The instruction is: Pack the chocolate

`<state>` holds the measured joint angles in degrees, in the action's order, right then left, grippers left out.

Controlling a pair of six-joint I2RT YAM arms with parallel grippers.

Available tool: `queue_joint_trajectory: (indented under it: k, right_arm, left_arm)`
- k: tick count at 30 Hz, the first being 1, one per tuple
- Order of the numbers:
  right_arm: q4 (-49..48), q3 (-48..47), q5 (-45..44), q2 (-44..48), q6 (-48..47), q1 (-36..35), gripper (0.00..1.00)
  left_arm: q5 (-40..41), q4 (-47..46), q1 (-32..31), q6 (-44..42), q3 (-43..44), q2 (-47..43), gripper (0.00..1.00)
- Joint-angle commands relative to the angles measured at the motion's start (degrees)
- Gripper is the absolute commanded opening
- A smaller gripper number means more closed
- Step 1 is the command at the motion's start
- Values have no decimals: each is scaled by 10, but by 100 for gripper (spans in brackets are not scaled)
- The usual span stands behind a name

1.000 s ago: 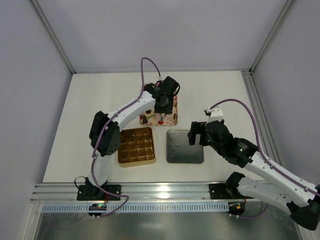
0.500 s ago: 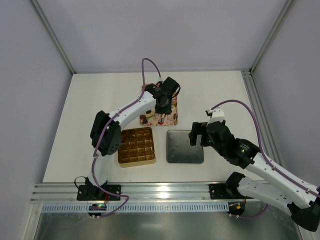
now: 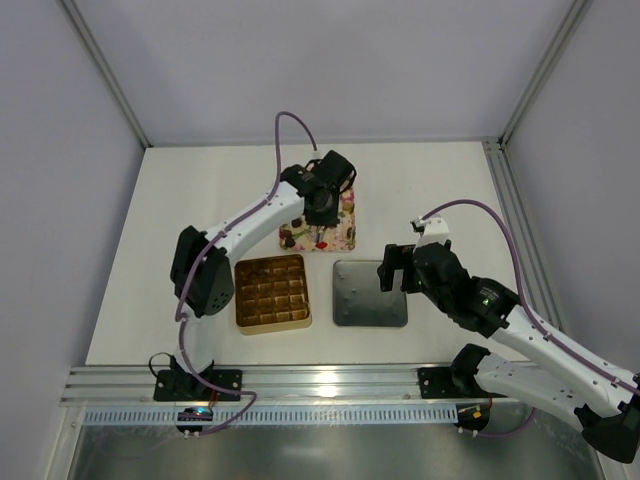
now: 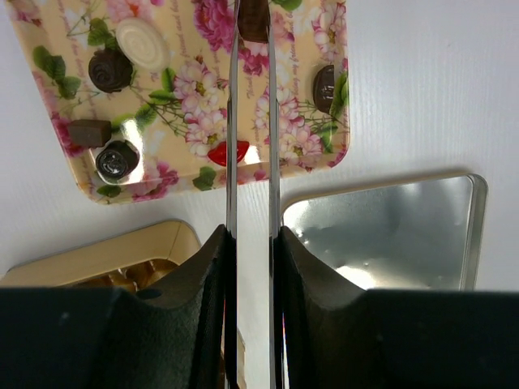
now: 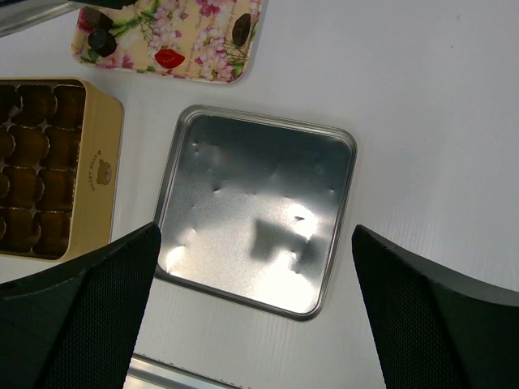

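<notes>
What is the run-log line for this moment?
left end effector: shut on chocolate, over floral tray | right end effector: open, facing lid | gold box: uncovered

Box [image 3: 272, 324] left of lid [image 3: 370, 293]; tray [image 3: 347, 238] behind both.

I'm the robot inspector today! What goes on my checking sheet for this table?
Surface: white table.
Job's things: gold box with a brown grid inside; flowery tray holding loose chocolates; silver lid lying inside-up beside the box.
Clutter: nothing seen.
Grippers: left gripper pinching a dark chocolate over the tray; right gripper open above the lid.
Cables: a purple cable loops along each arm, no snag seen.
Surroundings: grey walls; metal rail in front.
</notes>
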<state>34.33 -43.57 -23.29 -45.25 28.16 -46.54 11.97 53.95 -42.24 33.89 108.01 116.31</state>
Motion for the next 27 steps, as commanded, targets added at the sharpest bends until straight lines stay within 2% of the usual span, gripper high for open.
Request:
queue_joint_trajectory:
  k: [1, 6, 10, 21, 27]
  right_arm:
    - [-15, -9, -12, 2, -6, -1, 100]
    - [-25, -7, -12, -5, -6, -1, 100]
    - [-37, -5, -10, -16, -7, 0, 100]
    - [-76, 2, -3, -62, -9, 0, 100]
    - [-84, 7, -3, -76, -3, 1, 100]
  left_arm:
    - [3, 7, 3, -8, -9, -86, 25]
    - [-5, 17, 3, -7, -52, -140, 25]
    - [-9, 19, 2, 0, -122, -205, 25]
    - [-4, 62, 3, 20, -302, -429, 26]
    - [-9, 82, 2, 28, -380, -492, 26]
